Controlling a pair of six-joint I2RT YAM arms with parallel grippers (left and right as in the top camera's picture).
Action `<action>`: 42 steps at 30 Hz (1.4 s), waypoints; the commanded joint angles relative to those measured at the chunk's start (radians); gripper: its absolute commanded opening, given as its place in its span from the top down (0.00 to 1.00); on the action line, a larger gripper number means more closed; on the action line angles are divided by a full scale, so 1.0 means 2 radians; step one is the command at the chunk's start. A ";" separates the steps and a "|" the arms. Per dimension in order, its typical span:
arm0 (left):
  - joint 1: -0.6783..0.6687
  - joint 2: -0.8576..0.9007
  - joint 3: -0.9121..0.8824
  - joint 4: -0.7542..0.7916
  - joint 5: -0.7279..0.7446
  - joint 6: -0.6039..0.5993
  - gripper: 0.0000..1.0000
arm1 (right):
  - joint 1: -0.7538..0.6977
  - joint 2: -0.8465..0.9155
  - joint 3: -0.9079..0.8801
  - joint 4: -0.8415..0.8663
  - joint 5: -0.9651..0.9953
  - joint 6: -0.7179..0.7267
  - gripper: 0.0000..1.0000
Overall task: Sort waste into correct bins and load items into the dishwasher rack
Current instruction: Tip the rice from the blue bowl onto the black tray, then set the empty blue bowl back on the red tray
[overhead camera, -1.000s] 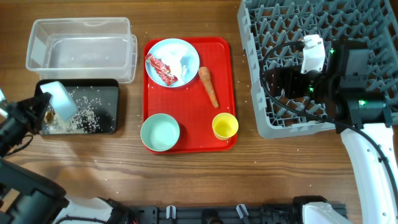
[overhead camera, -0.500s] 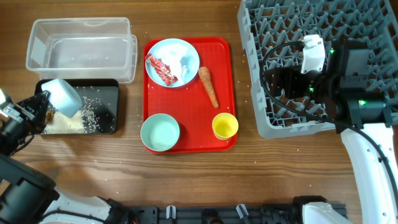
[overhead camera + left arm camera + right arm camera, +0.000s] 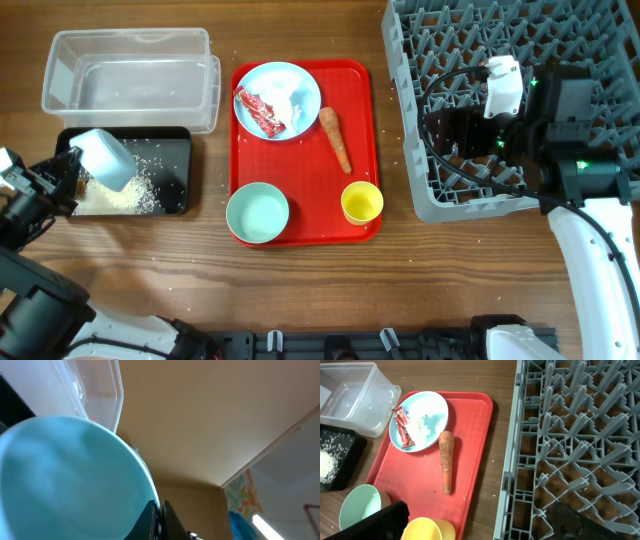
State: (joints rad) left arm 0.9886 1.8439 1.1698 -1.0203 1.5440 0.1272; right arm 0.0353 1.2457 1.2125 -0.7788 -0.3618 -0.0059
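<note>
My left gripper (image 3: 68, 178) is shut on the rim of the pale blue bowl (image 3: 102, 158) and holds it tipped over the black tray (image 3: 172, 145), where white rice (image 3: 118, 198) lies in a pile. In the left wrist view the bowl (image 3: 65, 480) fills the lower left of the frame. The clear tub (image 3: 130, 78) stands behind. On the red tray (image 3: 350, 105) are the blue plate (image 3: 298, 80) with the red wrapper (image 3: 262, 112) and tissue (image 3: 293, 100), the carrot (image 3: 336, 138), the mint bowl (image 3: 257, 213) and the yellow cup (image 3: 361, 202). My right gripper (image 3: 480, 527) is open and empty above the grey rack (image 3: 520, 60).
Rice grains are scattered on the wooden table around the black tray and near the rack's left edge. The right arm's cables lie over the rack's front left part. The rack's left edge (image 3: 512, 460) runs close beside the red tray.
The left gripper has turned slightly with the bowl tilted. The rice in the black tray has grown into a bigger pile. The right arm has not moved.
</note>
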 commanded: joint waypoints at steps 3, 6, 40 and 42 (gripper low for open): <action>0.002 0.003 -0.003 -0.003 0.005 0.013 0.96 | -0.002 0.004 0.003 -0.001 0.001 -0.005 0.06; 0.001 0.003 -0.003 -0.003 0.003 0.013 0.96 | -0.002 0.004 0.003 0.002 0.001 -0.005 0.06; -0.709 -0.209 0.030 0.169 -0.720 -0.146 0.96 | -0.002 0.004 0.003 0.004 0.001 0.006 0.06; -0.751 -0.171 0.030 0.181 -0.748 -0.146 0.96 | -0.002 0.004 0.003 0.004 0.002 0.006 0.06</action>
State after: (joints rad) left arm -0.3973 1.4017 1.2186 -0.6830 0.2745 -0.1555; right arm 0.0357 1.2457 1.2125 -0.7769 -0.3618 -0.0013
